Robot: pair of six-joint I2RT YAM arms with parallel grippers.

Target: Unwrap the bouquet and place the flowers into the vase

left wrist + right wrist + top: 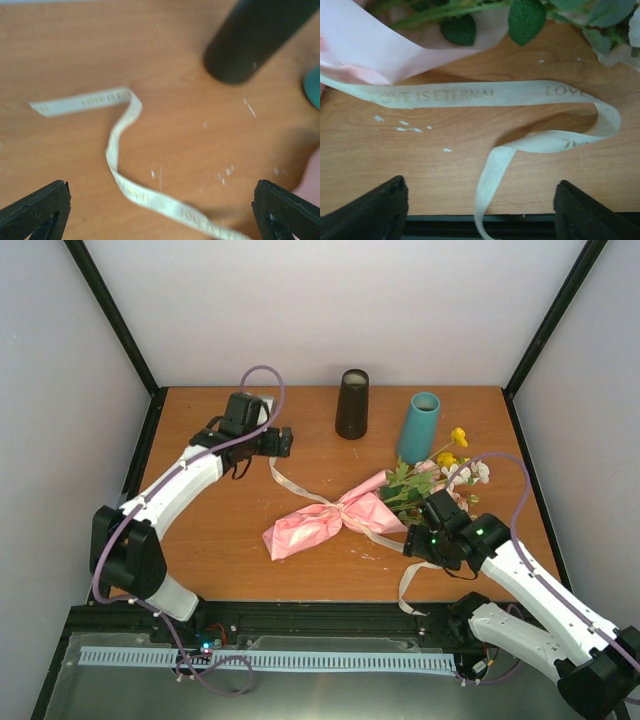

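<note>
On the beige ribbon (485,94), the right wrist view shows gold lettering reading "LOVE IS ETERNAL", with the same line starting again further right. The print in the left wrist view is too blurred to read.

The bouquet (340,515) lies flat at the middle of the table (220,540), cinched at its waist by the ribbon. Its crinkled pink paper (305,528) points to the near left. The flowers (445,465), yellow and white blossoms on green stems, fan out beside the base of the teal vase (418,427). A dark cylinder (352,403) stands left of that vase.

The left gripper (160,200) is spread wide and empty above one ribbon tail. The right gripper (480,200) has its jaws apart, holding nothing, over the ribbon's loop near the table's front edge.
</note>
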